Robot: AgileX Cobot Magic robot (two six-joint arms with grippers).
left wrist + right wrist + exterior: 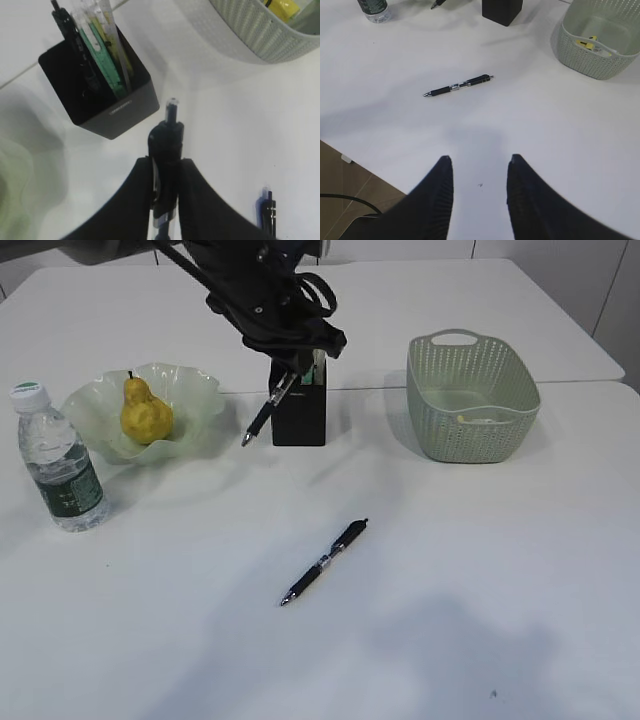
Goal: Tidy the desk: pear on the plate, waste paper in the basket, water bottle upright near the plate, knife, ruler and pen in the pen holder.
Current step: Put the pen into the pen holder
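Note:
My left gripper (167, 161) is shut on a black pen (169, 132), held in the air just beside the black pen holder (107, 107). In the exterior view that pen (262, 412) slants down and left from the left gripper (288, 368) in front of the pen holder (300, 418). The holder contains a green pen (107, 65), the clear ruler (106, 15) and the pale yellow knife (116, 52). A second black pen (325, 562) lies on the desk (480, 590). The pear (145, 412) rests on the plate (195, 395). The water bottle (55, 460) stands upright left of the plate. My right gripper (480, 162) hangs open over bare desk.
The sage-green basket (470, 400) stands right of the pen holder with yellow and white waste paper (587, 44) inside. The desk's near edge (350, 150) shows at the lower left of the right wrist view, with floor and a cable below it.

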